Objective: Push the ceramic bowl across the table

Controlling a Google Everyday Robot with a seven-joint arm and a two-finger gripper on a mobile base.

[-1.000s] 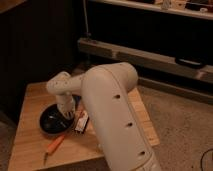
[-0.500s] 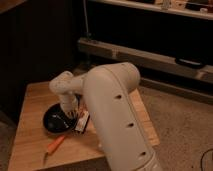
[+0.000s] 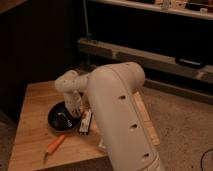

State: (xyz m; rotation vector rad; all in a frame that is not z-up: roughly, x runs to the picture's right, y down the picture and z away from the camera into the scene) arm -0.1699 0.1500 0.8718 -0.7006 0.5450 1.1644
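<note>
The black glossy ceramic bowl [image 3: 61, 120] sits on the light wooden table [image 3: 35, 102], left of centre. My white arm reaches from the lower right over the table and bends down. Its gripper [image 3: 75, 111] is at the bowl's right rim, touching or just inside it. The arm's large white link hides the right part of the table.
An orange stick-like object [image 3: 54, 146] lies near the table's front edge, below the bowl. A pale flat rectangular item [image 3: 86, 123] lies just right of the bowl. A dark wall and a metal shelf rail [image 3: 150, 57] stand behind the table. Speckled floor is on the right.
The wrist and gripper have shifted slightly to the right, and the bowl appears nudged a little rightward with them. The orange object has not moved.
</note>
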